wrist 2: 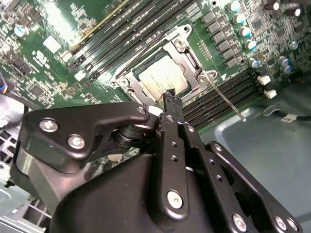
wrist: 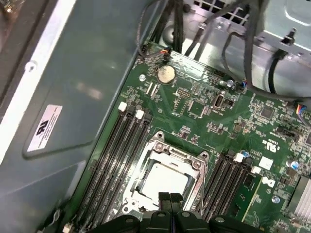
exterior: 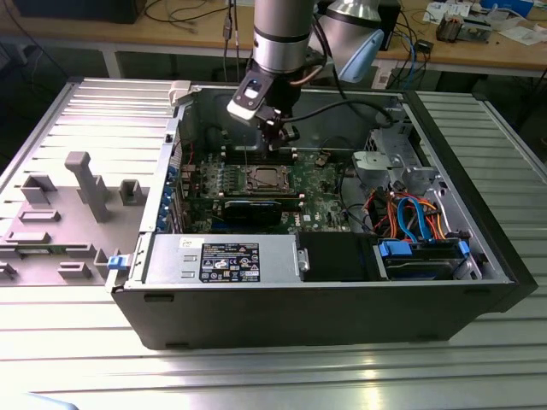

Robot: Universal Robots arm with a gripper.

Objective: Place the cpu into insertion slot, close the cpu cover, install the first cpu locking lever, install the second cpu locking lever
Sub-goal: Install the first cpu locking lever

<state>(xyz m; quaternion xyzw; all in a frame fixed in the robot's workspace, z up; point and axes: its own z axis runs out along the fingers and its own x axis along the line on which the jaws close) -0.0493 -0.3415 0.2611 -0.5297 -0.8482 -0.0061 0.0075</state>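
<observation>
The cpu [wrist 2: 163, 76] [wrist: 163, 182], a flat silver-grey square, lies in the insertion slot [exterior: 265, 178] on the green board. Around it the cpu cover [wrist 2: 190, 57] [wrist: 176, 155], a silver frame, lies flat with the chip showing through its window. One thin wire locking lever [wrist 2: 226, 99] sticks out free from the socket's corner, over the memory slots. My gripper [exterior: 285, 141] [wrist 2: 170, 95] [wrist: 170, 196] hangs just above the socket's edge, shut, with nothing between its black fingers.
The board sits inside an open computer case [exterior: 325, 316]. Long black memory slots [wrist: 121, 150] flank the socket. A long black card [exterior: 256, 209], a power supply [exterior: 222, 260] and a drive cage with coloured cables [exterior: 419, 226] lie nearby. A grey fixture plate [exterior: 77, 205] lies at the exterior view's left.
</observation>
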